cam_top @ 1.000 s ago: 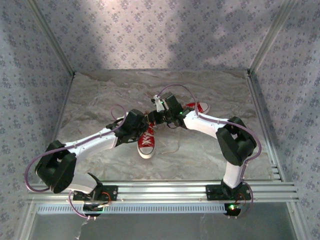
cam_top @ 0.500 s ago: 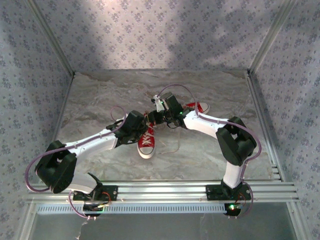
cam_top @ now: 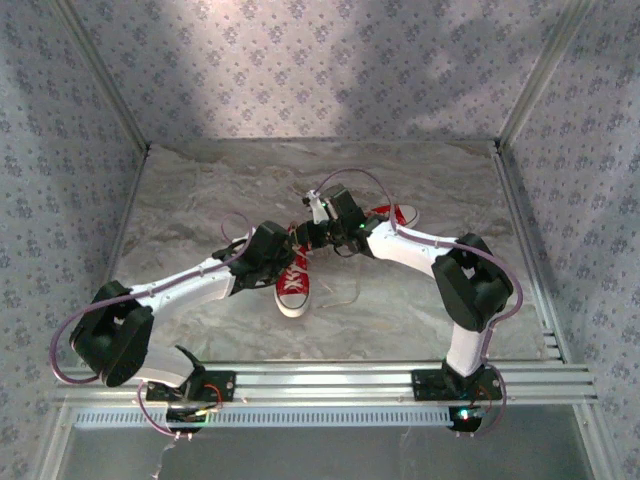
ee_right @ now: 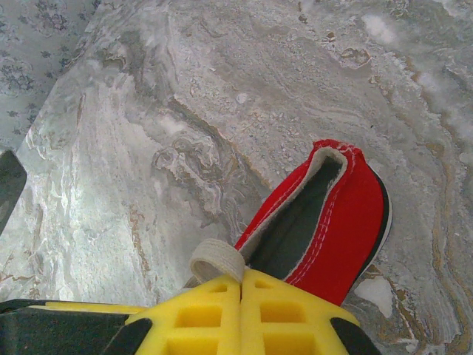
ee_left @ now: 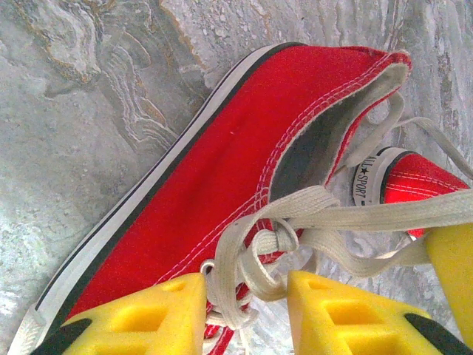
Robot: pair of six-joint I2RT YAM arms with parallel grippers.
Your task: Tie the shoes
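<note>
Comparing the overhead view with a second earlier, almost nothing has shifted: both arms keep the same stance, wrists meeting over the near shoe (cam_top: 293,283), which lies toe toward the bases at mid-table. The far shoe (cam_top: 398,213) lies just behind the right forearm. Judgement: the work is in a held, tensioned phase; no finished bow is evident.

Right gripper (ee_right: 241,310): foam pads pressed together, clamped on a flat loop of lace (ee_right: 216,260) that rises from between them, just beside the shoe's open collar.

Left gripper (ee_left: 244,318): pads (ee_left: 148,314) stand apart with a tangle of lace loops filling the gap. Whether they pinch it or merely flank it cannot be told from this close view.

Materials: red woven canvas with white double stitching, grey lining, white rubber sole with a dark stripe. The lace is flat, limp cotton weave, one strand drawn taut to the right. The table (cam_top: 200,190) has a mottled grey, marble-like surface.
</note>
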